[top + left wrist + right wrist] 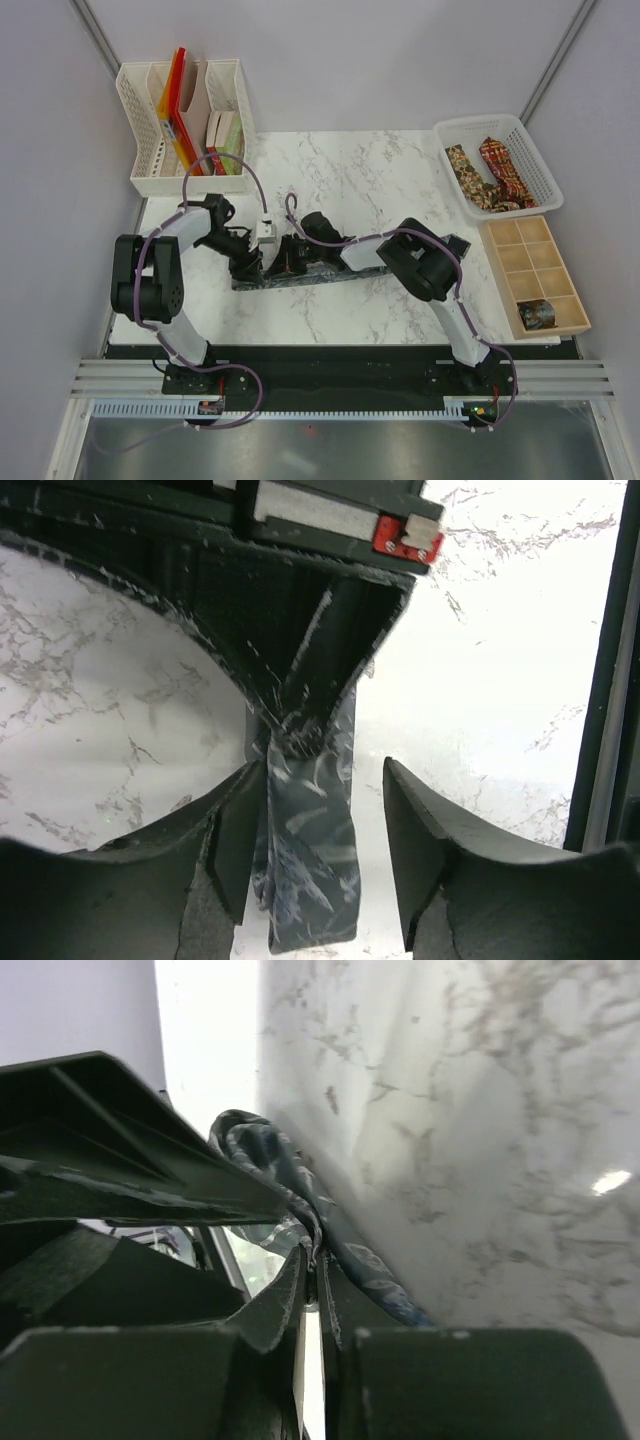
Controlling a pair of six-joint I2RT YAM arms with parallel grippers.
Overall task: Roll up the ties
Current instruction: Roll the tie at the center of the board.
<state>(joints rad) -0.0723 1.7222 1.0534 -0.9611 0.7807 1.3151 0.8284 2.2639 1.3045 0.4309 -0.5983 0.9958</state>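
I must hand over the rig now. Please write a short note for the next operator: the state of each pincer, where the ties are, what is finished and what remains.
Left pincer: open, astride the narrow strip of the dark grey-green tie.
Right pincer: shut on that tie, with a small fold of fabric bunched at its tips.
The rest of that tie lies flat on the marble table.
Brown-gold tie and red tie: unrolled in the white basket.
Done: one rolled tie sits in the wooden tray, near-left compartment.
Left: finish this roll, then roll the other two.
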